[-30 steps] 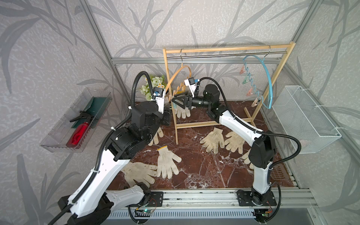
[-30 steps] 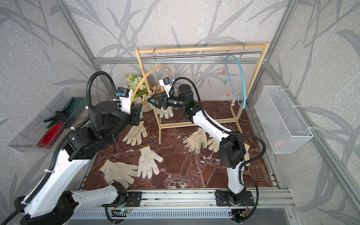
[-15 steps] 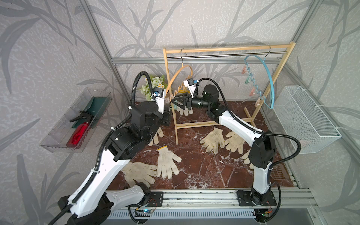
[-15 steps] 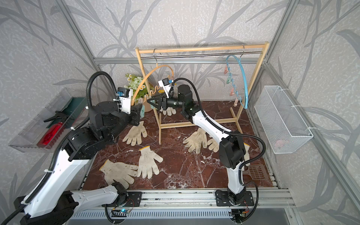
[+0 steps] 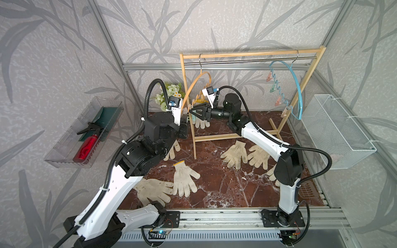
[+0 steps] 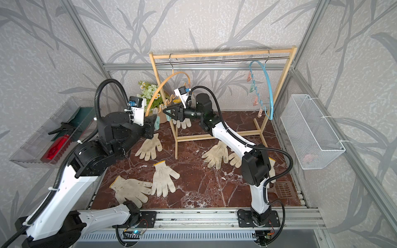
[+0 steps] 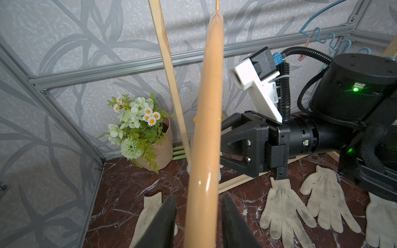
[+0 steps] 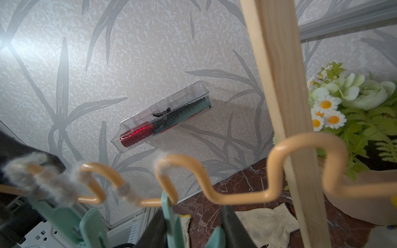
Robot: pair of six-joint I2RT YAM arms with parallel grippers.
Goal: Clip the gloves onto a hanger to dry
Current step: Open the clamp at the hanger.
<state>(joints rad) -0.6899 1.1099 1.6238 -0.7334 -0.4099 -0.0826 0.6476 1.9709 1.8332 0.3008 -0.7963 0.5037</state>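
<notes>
An orange hanger (image 5: 193, 85) hangs tilted on the wooden rack (image 5: 247, 54). My left gripper (image 7: 198, 199) is shut on its lower arc (image 7: 209, 107). From the other side, my right gripper (image 8: 192, 211) is shut on a teal clip (image 8: 169, 212) that hangs from the hanger's wavy bar (image 8: 236, 197), a finger against each of its handles. One off-white glove (image 5: 200, 123) hangs beneath that bar, just behind the right gripper (image 5: 191, 112). Several gloves lie flat on the marble floor, among them two at front left (image 5: 184, 180) (image 5: 154, 190) and two at mid right (image 5: 235, 152) (image 5: 257, 155).
A blue hanger (image 5: 296, 85) with pastel clips hangs at the rack's right end. A flower pot (image 5: 171, 94) stands in the back left corner. A clear tray (image 5: 86, 135) with a red bottle is on the left wall, a wire basket (image 5: 335, 133) on the right wall.
The right gripper has shifted slightly left along the hanger and its jaws have narrowed onto the teal clip. The left arm and the hanger have stayed where they were.
</notes>
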